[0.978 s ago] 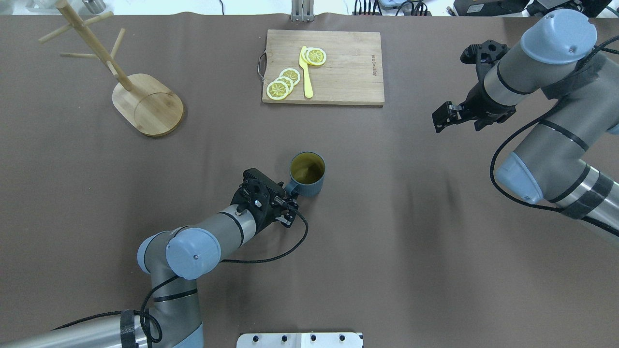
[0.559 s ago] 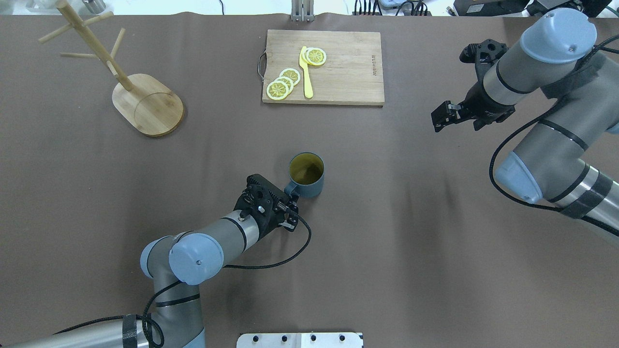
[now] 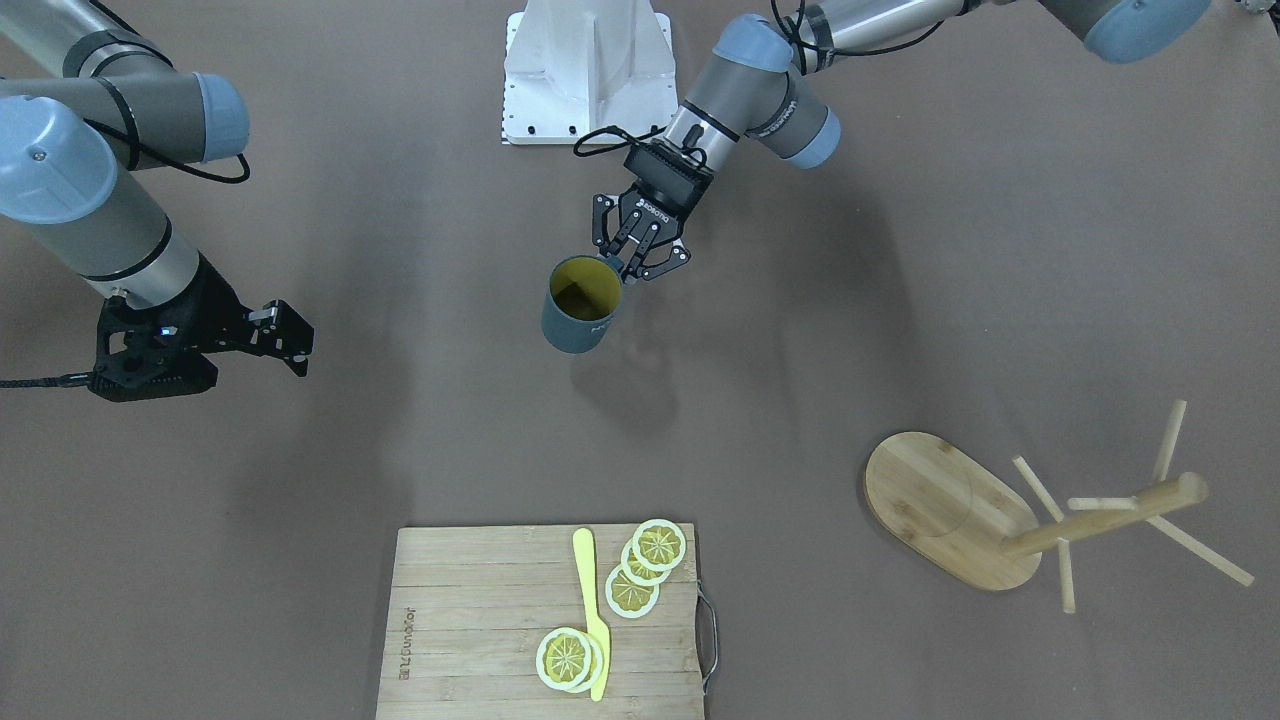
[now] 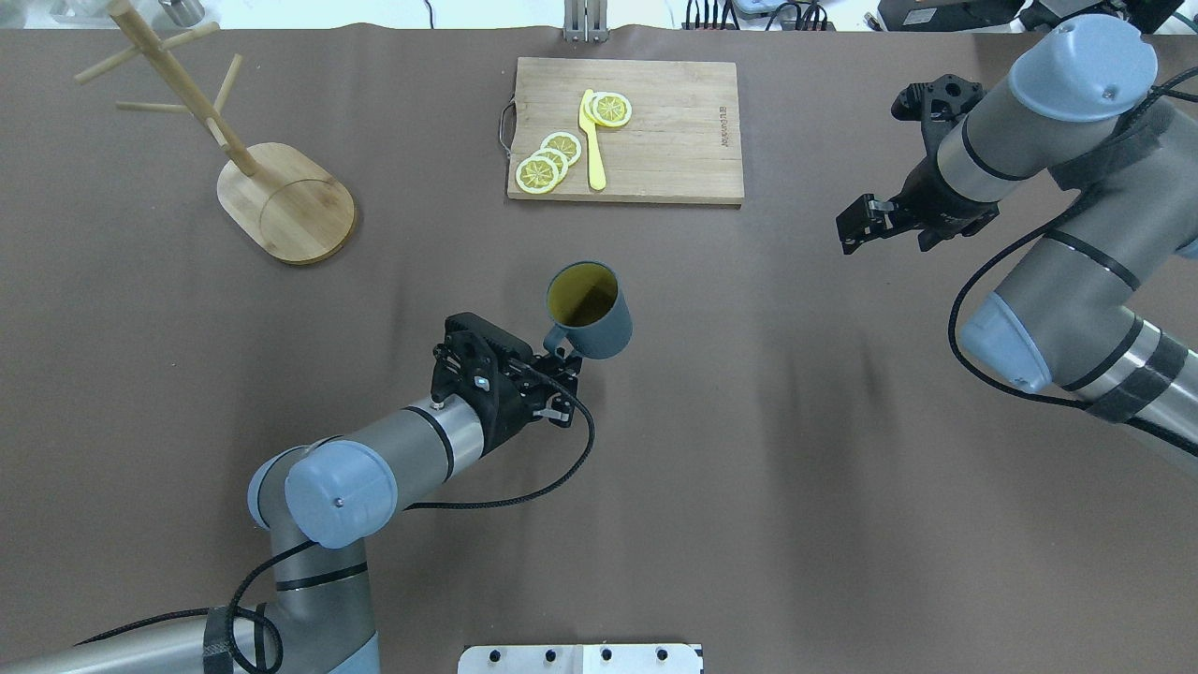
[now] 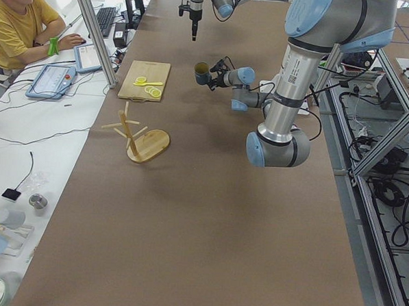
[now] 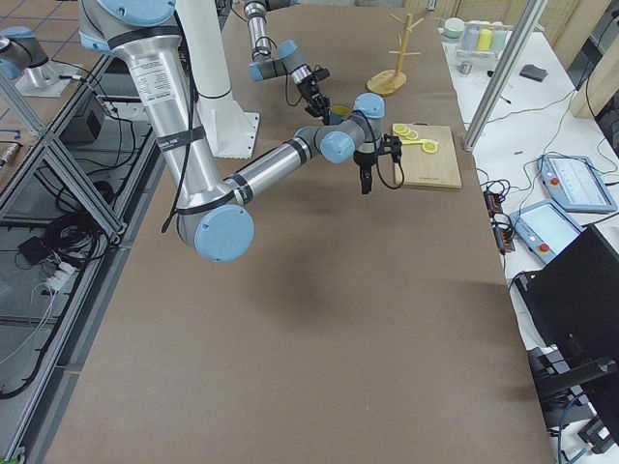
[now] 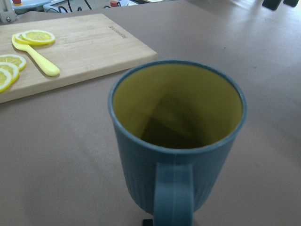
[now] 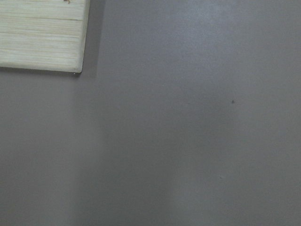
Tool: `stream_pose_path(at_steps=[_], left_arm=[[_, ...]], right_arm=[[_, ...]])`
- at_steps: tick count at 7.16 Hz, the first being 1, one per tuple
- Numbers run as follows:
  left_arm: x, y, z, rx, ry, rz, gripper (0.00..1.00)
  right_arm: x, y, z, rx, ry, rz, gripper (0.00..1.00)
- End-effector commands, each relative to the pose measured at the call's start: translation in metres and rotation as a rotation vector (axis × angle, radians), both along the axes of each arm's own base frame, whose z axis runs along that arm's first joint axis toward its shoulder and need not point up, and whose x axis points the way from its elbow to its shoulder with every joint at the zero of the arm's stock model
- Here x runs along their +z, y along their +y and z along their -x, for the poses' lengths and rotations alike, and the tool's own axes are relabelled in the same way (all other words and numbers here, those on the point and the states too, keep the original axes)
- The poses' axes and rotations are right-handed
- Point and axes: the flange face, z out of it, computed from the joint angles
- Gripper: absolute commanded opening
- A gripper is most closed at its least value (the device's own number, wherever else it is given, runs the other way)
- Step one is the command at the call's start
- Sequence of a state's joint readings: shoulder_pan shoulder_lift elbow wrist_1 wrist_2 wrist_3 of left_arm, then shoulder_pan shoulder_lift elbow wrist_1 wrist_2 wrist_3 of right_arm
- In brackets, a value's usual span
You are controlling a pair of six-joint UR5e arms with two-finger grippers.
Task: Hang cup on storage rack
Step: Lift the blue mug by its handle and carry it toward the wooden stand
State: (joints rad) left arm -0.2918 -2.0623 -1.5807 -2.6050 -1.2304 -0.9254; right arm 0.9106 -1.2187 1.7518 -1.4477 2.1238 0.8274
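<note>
**Cup gripped by its handle, off the table**

The left gripper [image 4: 560, 360] is clamped on the handle of the cup [image 4: 588, 311]. The cup sits just beyond its fingertips, mouth up and slightly tilted, raised above the table [image 4: 749, 421]. Farther back and to the left, well apart from the cup, stands the storage rack [image 4: 285, 201]. The right gripper [image 4: 856, 225] hangs far to the right, and its jaws stand open, though I cannot tell how wide.

Brown matte sheet covers the whole bench [image 4: 767, 487], lit pretty evenly, just soft shadows here and there. Along its far long edge there's a white desk [image 5: 20, 143] with a keyboard [image 5: 105, 17] and a tablet [image 5: 50, 80], aluminium posts [image 5: 93, 30] standing at the seam. Terracotta floor tiles [image 6: 48, 8] show past the near edge, with cables [image 6: 58, 232] piled down there.
</note>
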Motion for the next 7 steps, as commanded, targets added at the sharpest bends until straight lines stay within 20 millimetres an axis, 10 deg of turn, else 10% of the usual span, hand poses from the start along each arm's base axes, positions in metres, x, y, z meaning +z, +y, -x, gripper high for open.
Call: stream_pose_path(at_steps=[1,5,7], left_arm=[[0.022,-0.046,0.056,-0.1,0.331,0.289,0.0],[0.061,-0.198,0.217,-0.051,0.596,0.731,0.0],[0.066,-0.216,0.261,-0.011,0.791,0.832,0.0]], right_arm=[[0.002,0.0,-0.004,0.003,0.0,0.003,1.0],[0.056,-0.006,-0.064,0.019,0.049,0.021,1.0],[0.064,-0.008,-0.075,0.026,0.058,0.021,1.0]])
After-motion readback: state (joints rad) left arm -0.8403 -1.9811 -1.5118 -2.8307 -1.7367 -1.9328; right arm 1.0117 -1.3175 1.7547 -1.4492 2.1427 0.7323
